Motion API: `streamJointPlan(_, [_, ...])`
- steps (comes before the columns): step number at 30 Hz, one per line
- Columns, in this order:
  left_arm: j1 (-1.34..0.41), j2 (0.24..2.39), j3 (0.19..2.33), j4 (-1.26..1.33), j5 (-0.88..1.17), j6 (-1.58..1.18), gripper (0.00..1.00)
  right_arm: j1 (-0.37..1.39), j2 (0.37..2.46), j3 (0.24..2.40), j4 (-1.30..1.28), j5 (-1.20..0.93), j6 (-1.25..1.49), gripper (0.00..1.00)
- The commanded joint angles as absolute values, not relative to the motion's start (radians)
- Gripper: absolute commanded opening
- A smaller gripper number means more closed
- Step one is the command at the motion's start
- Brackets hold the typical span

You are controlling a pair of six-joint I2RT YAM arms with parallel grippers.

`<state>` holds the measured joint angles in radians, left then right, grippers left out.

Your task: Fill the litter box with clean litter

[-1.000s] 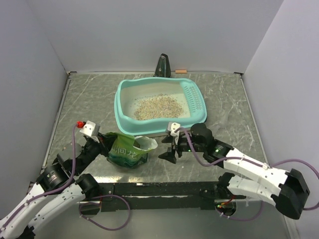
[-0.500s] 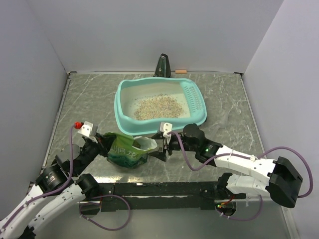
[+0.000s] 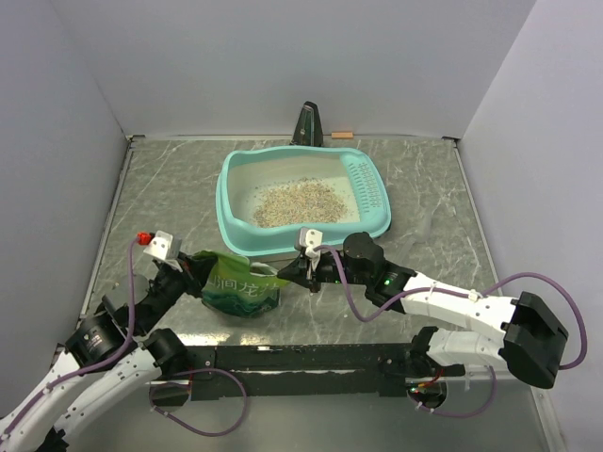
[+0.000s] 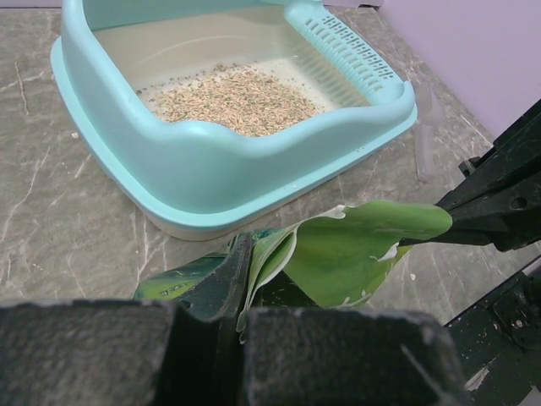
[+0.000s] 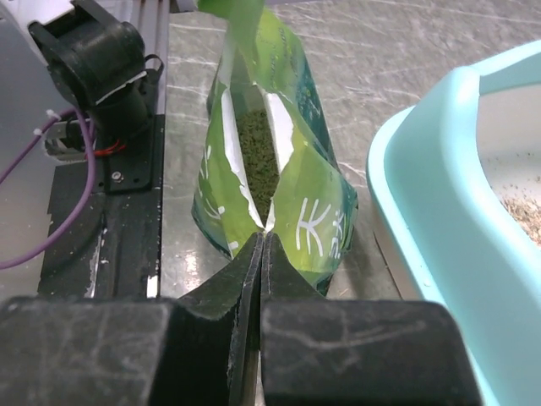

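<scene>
Hiding the fingertips of the left gripper [image 3: 191, 270] behind the green bag [image 3: 237, 288] from above; cropping the bag's base out of the left wrist view. Clamping tight on the bag's left edge there, jaws fully together. Pinching the bag's right lip with the right gripper [image 5: 260, 239], likewise closed on the film. Lying heaped inside the litter box [image 3: 224, 202], just beyond the bag: clean litter [image 3: 299, 203].
</scene>
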<state>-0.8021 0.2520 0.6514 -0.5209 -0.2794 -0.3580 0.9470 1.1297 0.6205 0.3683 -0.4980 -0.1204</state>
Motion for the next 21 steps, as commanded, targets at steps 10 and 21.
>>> streamJointPlan(10, [-0.798, 0.405, 0.727, -0.249, 0.069, -0.341, 0.01, 0.717, 0.868, 0.866, -0.107, -0.543, -0.192, 0.00])
streamJointPlan(21, [-0.799, 0.471, 0.591, -0.129, 0.201, -0.434, 0.01, 0.693, 0.752, 0.746, -0.282, -0.624, -0.190, 0.00])
